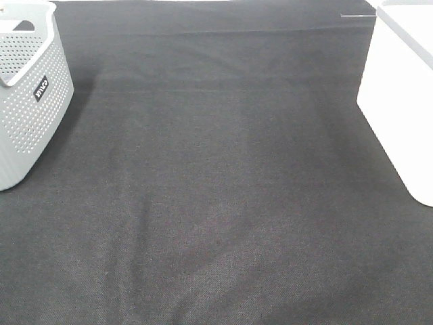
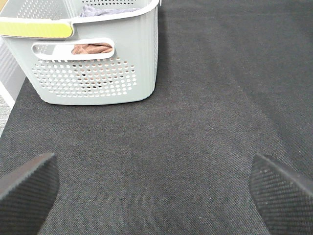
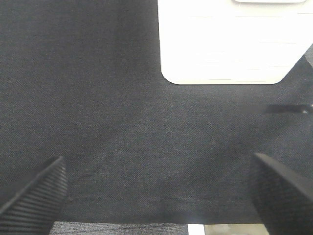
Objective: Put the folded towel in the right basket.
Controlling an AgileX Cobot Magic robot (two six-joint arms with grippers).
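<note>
A grey perforated basket (image 1: 27,95) stands at the far left of the black cloth. In the left wrist view this basket (image 2: 93,73) holds towels: a brownish one (image 2: 92,48) shows through the handle slot and a grey-purple one (image 2: 105,10) lies at the top. A white basket (image 1: 402,88) stands at the right edge; it also shows in the right wrist view (image 3: 230,41). My left gripper (image 2: 154,193) is open and empty above the cloth, apart from the grey basket. My right gripper (image 3: 156,193) is open and empty, short of the white basket. Neither arm shows in the high view.
The black cloth (image 1: 216,203) covers the table between the two baskets. In the right wrist view the cloth's near edge (image 3: 146,226) shows, with lighter floor beyond it. A light floor strip (image 2: 6,98) lies beside the grey basket.
</note>
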